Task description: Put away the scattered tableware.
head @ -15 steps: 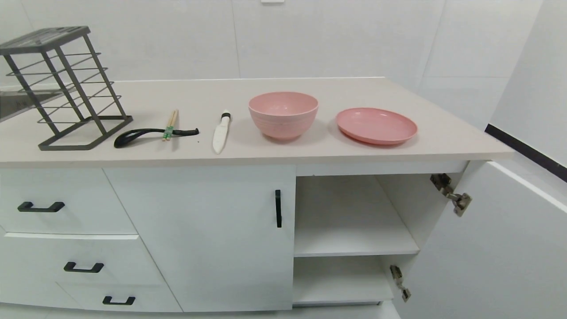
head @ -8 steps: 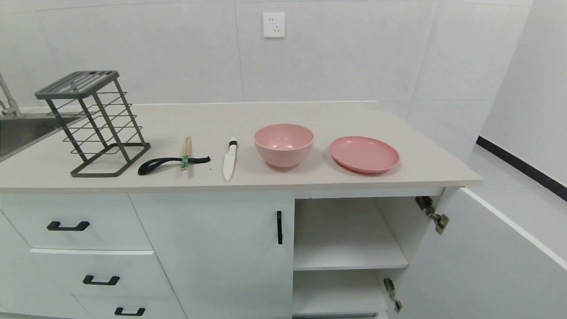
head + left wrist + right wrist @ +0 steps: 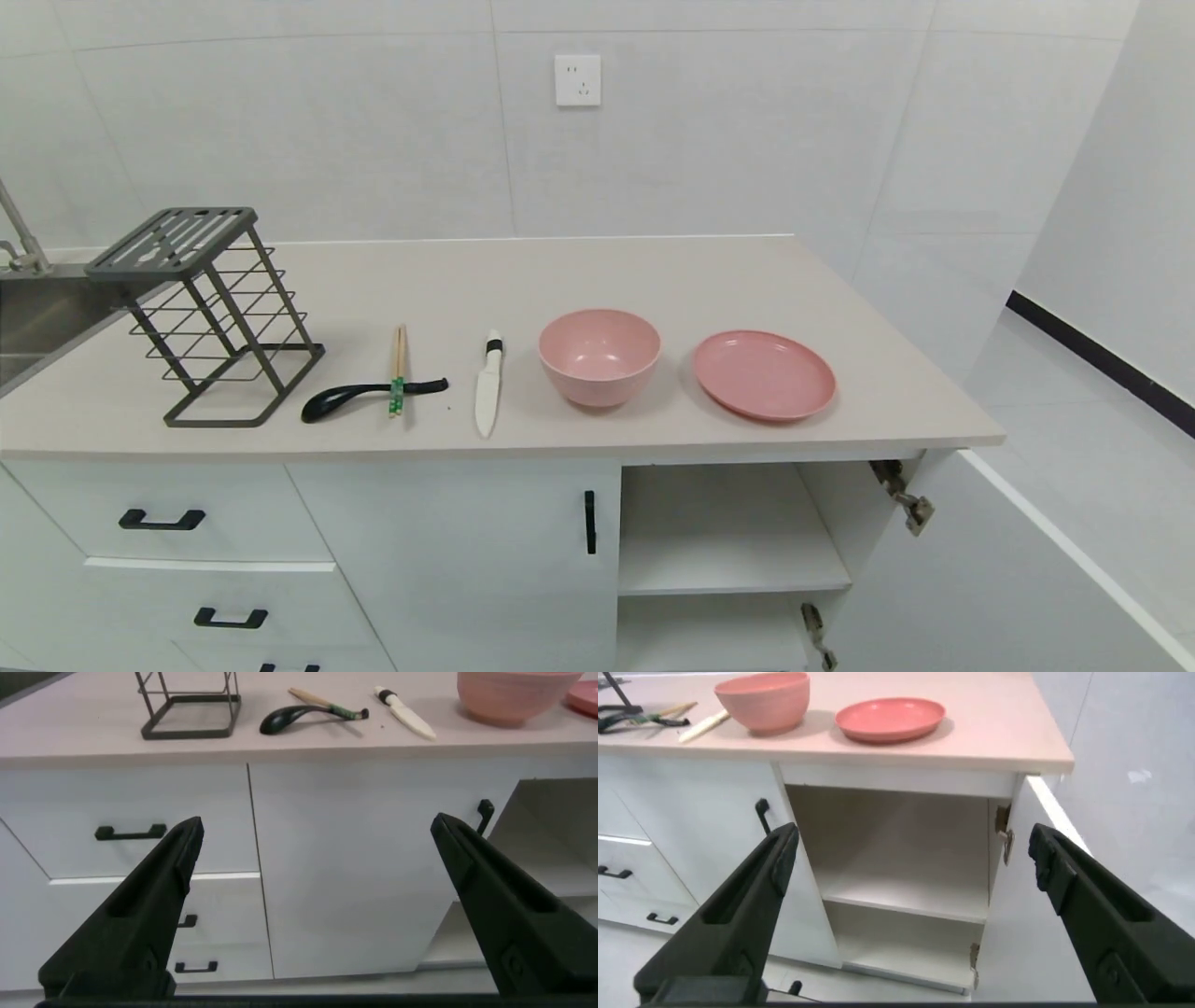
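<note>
Five pieces sit in a row on the counter (image 3: 560, 280): black spoon (image 3: 329, 402) with chopsticks (image 3: 400, 355) across its handle, white knife (image 3: 486, 397), pink bowl (image 3: 598, 359), pink plate (image 3: 764, 373). My left gripper (image 3: 318, 924) and right gripper (image 3: 906, 915) are both spread wide and holding nothing, the right one facing the open cupboard (image 3: 896, 849).

Before me: white tiled wall (image 3: 728, 140) with a socket (image 3: 578, 79) at 12 o'clock; beige table (image 3: 579, 271) over white drawers (image 3: 233, 504) at 8 o'clock; open cabinet (image 3: 728, 551) at 5 o'clock; pale floor (image 3: 1092, 439) at 3 o'clock.
</note>
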{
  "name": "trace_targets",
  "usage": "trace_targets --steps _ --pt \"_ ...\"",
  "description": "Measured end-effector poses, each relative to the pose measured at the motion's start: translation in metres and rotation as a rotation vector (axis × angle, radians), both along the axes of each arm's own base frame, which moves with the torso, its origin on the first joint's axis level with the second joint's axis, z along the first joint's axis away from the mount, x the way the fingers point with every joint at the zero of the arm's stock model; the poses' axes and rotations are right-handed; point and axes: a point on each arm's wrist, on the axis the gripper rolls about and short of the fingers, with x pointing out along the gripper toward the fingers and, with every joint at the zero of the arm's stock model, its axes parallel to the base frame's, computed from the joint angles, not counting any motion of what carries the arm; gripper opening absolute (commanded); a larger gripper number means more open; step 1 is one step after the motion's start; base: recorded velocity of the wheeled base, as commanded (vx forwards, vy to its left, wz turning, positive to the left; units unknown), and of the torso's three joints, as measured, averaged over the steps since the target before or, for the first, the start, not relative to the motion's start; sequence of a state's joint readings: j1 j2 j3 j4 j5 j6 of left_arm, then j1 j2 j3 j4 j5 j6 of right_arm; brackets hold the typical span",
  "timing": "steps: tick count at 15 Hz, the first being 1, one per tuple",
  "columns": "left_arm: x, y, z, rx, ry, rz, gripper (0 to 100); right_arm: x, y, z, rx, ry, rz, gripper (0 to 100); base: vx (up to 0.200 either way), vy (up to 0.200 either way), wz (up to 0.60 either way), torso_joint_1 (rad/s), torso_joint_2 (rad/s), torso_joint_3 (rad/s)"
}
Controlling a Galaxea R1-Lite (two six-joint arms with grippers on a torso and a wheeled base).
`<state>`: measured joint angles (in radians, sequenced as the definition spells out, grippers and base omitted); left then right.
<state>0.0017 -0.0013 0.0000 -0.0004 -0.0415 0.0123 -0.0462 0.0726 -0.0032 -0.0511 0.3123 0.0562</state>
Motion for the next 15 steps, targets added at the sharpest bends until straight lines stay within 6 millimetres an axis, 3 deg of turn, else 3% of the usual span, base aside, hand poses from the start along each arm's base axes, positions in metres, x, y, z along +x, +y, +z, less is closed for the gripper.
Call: trace_targets --steps 5,9,11,15 --pt "0.0 0.0 0.0 0.0 0.0 0.0 100 0.0 0.0 0.0 0.001 0.0 0.0 100 0.0 0.0 0.0 0.285 -0.55 -0.267" --pt "0.0 0.0 0.0001 0.0 -0.001 -0.001 100 0.0 0.0 0.0003 0.001 -0.002 0.0 100 0.2 0.0 0.0 0.278 -0.56 -0.264" --pt "0.0 0.0 0.0 0.0 0.0 -0.001 100 0.0 0.0 0.0003 0.001 -0.001 0.0 100 0.2 0.0 0.0 0.117 -0.17 -0.093" --pt "0.0 -0.0001 -0.0001 0.001 0.001 -0.004 100 0.0001 0.0 -0.0001 0.001 0.001 0.001 100 0.0 0.0 0.0 0.012 -0.01 -0.008"
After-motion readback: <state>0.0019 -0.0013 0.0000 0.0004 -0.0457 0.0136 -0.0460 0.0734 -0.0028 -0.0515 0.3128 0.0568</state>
